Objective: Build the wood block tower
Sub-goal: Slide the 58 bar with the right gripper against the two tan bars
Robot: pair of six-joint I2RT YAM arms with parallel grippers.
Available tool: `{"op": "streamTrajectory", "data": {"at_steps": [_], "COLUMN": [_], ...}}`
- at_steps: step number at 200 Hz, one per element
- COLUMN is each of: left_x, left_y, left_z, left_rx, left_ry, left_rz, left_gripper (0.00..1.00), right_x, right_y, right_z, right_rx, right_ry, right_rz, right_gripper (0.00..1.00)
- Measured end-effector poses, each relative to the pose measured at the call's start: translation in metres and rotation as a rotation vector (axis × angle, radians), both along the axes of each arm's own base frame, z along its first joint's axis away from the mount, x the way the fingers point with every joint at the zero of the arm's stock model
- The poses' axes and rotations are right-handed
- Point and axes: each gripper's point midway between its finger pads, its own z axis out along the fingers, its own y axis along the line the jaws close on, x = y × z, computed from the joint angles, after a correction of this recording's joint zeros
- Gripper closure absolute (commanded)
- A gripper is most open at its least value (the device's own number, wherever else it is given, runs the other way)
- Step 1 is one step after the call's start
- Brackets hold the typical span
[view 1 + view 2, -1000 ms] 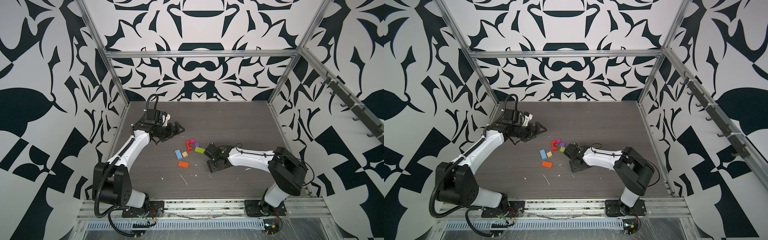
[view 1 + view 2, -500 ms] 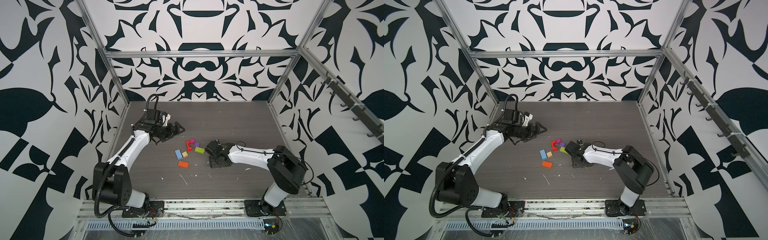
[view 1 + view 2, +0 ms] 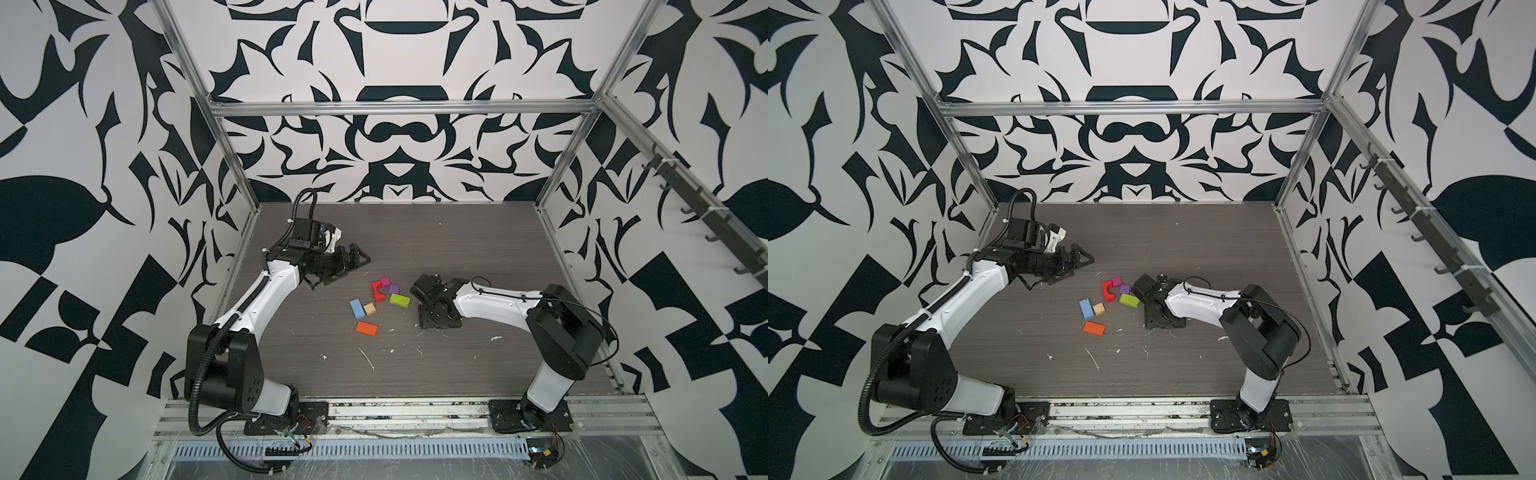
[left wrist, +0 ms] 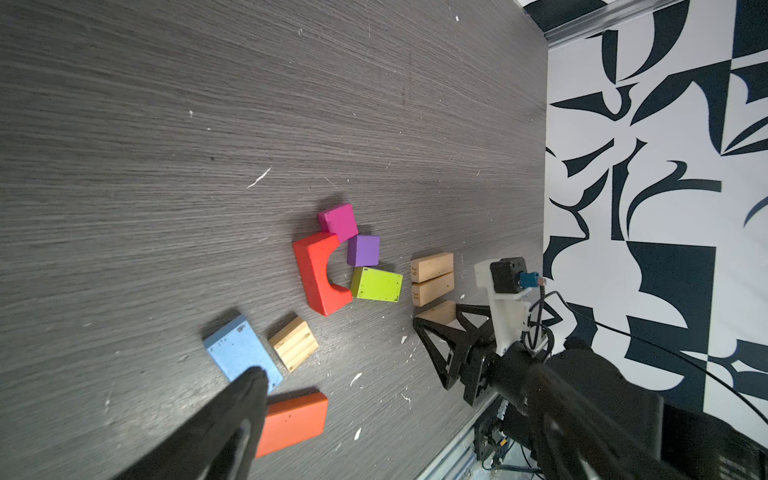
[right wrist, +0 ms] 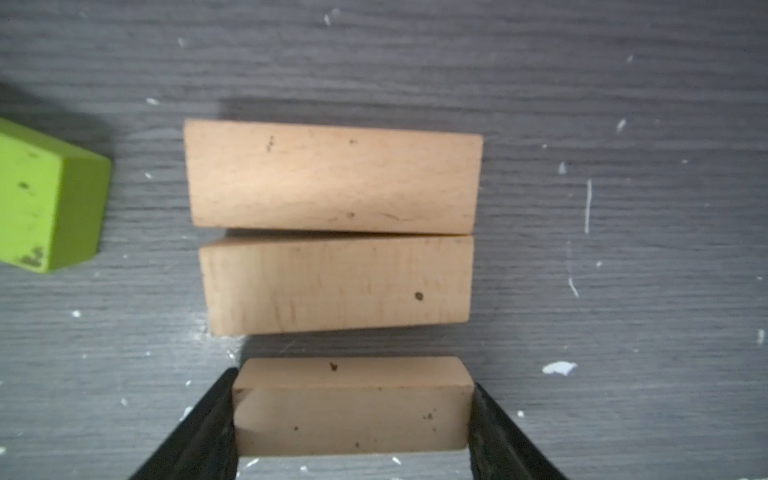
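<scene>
The right tool [image 5: 352,386] clamps a tan plank [image 5: 353,424] by its ends – long axis parallel to a second plank [image 5: 336,286] just beside it on the worktop [image 5: 623,104], which touches a third plank [image 5: 332,178], with a lime block [image 5: 45,199] near their ends – while the left tool [image 3: 347,270] gapes wide, well apart.

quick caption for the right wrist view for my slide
Right gripper holds a tan plank by its ends next to two paired tan planks on the table, lime block nearby.
</scene>
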Motion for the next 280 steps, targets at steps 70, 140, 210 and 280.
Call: {"op": "streamTrajectory", "data": {"at_steps": [70,140,210,280], "left_x": [0.000,0.000,-0.001,-0.001], "left_y": [0.000,0.000,0.000,0.000], "left_z": [0.000,0.000,-0.002,-0.002], "left_rx": [0.000,0.000,0.001,0.001], "left_ry": [0.000,0.000,0.005,0.005], "left_rz": [0.000,0.000,0.000,0.000], "left_gripper": [0.00,0.00,0.00,0.00], "right_x": [0.008,0.017,0.020,0.024], "right_y": [0.003,0.004,0.004,0.005], "right_z": [0.000,0.001,0.001,0.001], "right_rx": [-0.006,-0.012,-0.014,-0.006], "right_ry": [0.004,-0.012,-0.015,-0.026], "right_rz": [-0.007,-0.004,-0.006,-0.011], "right_gripper": [0.35,0.35,0.34,0.21]}}
